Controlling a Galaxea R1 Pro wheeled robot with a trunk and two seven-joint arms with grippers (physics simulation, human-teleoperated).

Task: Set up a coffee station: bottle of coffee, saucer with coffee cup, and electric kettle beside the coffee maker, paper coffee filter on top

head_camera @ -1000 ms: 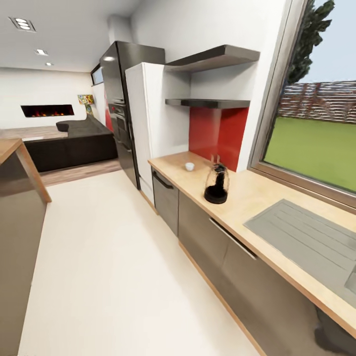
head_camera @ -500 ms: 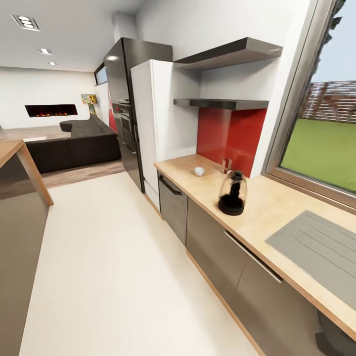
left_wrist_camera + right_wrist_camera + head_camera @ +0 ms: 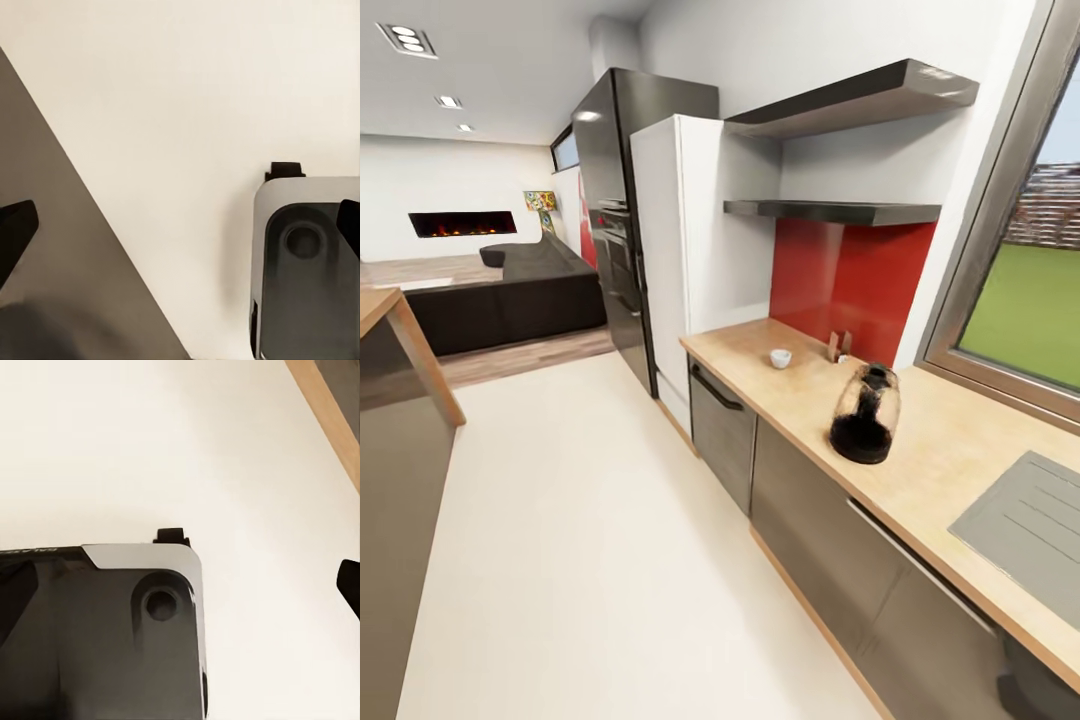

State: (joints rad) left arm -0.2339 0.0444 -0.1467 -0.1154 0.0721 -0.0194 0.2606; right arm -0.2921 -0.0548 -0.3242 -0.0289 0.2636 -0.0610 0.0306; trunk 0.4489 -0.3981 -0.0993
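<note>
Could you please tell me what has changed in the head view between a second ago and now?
Only the camera moved: the view swung left and drew closer along the pale beige wood-look countertop, so everything slid right and grew. The rounded clear glass kettle with the black base and the tiny white cup kept their places on it. Nothing was taken hold of or let go.

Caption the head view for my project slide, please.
Head view along the kitchen countertop: electric kettle nearest, small white coffee cup farther along, red backsplash behind.
</note>
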